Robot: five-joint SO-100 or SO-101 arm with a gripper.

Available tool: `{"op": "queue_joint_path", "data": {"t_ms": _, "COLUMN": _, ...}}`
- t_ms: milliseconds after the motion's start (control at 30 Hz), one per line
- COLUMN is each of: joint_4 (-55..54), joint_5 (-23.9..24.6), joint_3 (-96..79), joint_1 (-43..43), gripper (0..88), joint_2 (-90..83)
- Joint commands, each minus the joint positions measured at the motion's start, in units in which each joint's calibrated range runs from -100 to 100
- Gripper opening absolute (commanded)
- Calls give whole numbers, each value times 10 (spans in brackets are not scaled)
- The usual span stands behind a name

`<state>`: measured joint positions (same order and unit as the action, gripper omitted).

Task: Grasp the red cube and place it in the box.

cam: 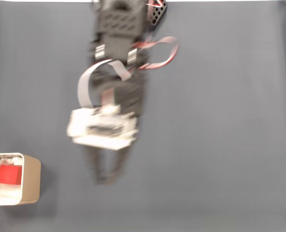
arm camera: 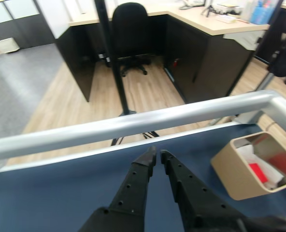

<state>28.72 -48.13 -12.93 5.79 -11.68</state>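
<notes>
though nearly closed and empty, the hand [arm camera: 157, 155] well apart from the bright-red matte red cube [cam: 9, 174], inside the box [cam: 32, 178].

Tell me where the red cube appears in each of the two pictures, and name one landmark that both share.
Fixed view: the red cube is at the lower left, inside the box, on its white lining.
Wrist view: the red cube is at the lower right, inside the box, right of the gripper.
Shared landmark: the beige box on the blue table.
</notes>
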Motion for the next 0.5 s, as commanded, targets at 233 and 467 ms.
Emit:
{"op": "queue_joint_path", "data": {"t_ms": 233, "joint_4": -72, "joint_5": -10, "joint_3": -511, "joint_1": -99, "gripper": 0, "joint_2": -406}}
{"op": "queue_joint_path", "data": {"t_ms": 467, "joint_4": -20, "joint_5": -12, "joint_3": -764, "joint_1": -93, "gripper": 0, "joint_2": -615}}
